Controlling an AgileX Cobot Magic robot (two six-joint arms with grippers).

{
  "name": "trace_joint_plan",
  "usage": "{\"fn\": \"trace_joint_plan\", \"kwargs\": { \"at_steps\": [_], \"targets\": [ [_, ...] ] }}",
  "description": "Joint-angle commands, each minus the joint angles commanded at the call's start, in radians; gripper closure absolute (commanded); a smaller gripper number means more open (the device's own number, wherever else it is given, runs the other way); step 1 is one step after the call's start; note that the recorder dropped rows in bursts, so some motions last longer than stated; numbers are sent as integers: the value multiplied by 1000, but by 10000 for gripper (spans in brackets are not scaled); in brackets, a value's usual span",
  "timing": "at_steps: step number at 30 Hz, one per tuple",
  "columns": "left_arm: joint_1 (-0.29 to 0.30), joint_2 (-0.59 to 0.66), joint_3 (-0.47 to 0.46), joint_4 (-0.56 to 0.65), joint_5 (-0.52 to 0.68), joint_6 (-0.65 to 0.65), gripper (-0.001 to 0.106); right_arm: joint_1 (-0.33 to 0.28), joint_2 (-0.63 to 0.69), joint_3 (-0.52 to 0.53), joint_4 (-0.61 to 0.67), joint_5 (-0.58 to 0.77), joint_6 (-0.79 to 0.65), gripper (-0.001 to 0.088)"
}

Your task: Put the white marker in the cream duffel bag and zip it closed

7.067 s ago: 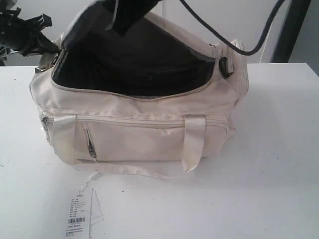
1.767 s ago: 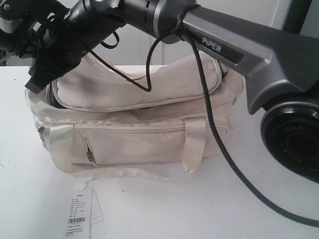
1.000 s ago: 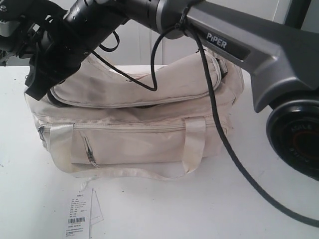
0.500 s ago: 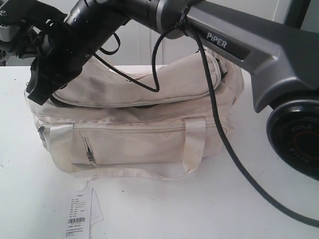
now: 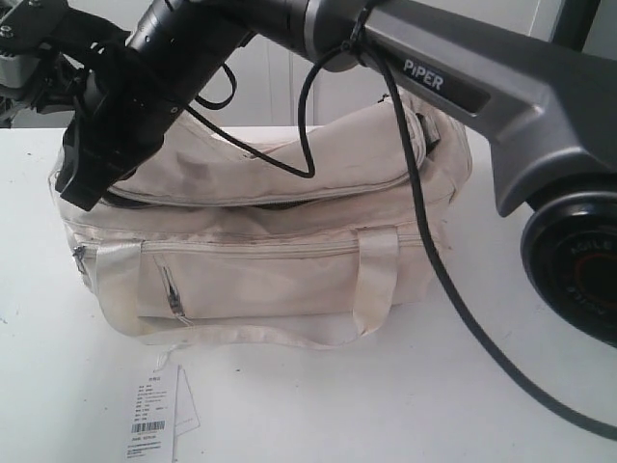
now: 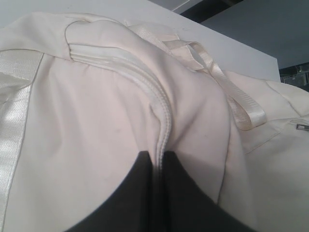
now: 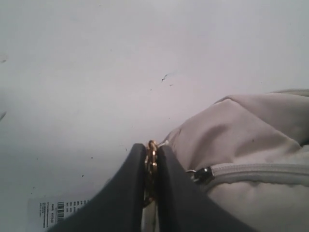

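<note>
My right pincer [image 7: 151,150] pinches the brass zipper pull [image 7: 151,166] of the cream duffel bag [image 5: 280,280], mid-frame on the tabletop [image 5: 405,405]. My left pincer [image 6: 157,159] grips its piped seam [image 6: 161,121].

One duffel bag [image 5: 289,275], one paper tag [image 5: 154,410] and two robot arms [image 5: 482,92] [image 5: 21,58] are shown on one table [image 5: 386,405].

The cream duffel bag [image 5: 270,280] sits upright, top flap down, zip seemingly part open
</note>
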Motion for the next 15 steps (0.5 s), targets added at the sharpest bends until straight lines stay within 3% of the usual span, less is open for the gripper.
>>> {"fn": "trace_joint_plan", "kwargs": {
  "at_steps": [15],
  "targets": [
    [0, 0, 0, 7, 0, 0, 1053, 0, -8, 0, -42, 35, 6, 868]
  ]
}}
